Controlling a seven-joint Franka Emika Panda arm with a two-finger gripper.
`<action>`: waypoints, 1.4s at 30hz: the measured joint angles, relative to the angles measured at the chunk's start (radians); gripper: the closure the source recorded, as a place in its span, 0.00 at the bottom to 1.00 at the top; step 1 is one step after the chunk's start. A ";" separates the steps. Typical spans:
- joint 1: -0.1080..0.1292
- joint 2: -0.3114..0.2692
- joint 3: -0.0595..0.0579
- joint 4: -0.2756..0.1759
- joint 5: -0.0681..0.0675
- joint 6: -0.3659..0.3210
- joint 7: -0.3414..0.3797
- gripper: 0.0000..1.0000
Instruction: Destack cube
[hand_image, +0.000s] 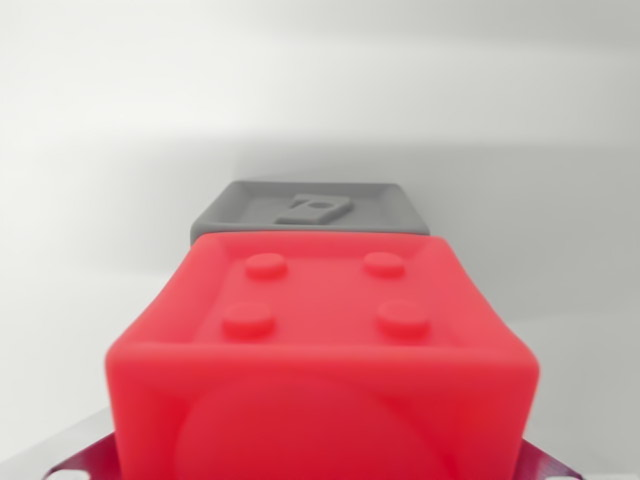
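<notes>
The red cube (320, 350) fills the view right at the pincer with the grey cube (305, 210) just beyond it, looks light, rigid and smooth-sided, best squeezed on opposite flat faces; whether the pincer clasps it I cannot tell.

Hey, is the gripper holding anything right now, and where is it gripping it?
Probably the red plastic cube with four studs: it fills the wrist view close to the camera, with metal parts at its lower corners. The fingers and contact points are hidden, so the hold cannot be confirmed.
</notes>
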 joint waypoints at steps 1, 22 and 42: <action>0.000 0.000 0.000 0.000 0.000 0.000 0.000 1.00; 0.000 -0.040 0.000 -0.004 0.000 -0.032 0.000 1.00; 0.000 -0.117 0.000 -0.009 0.000 -0.103 0.000 1.00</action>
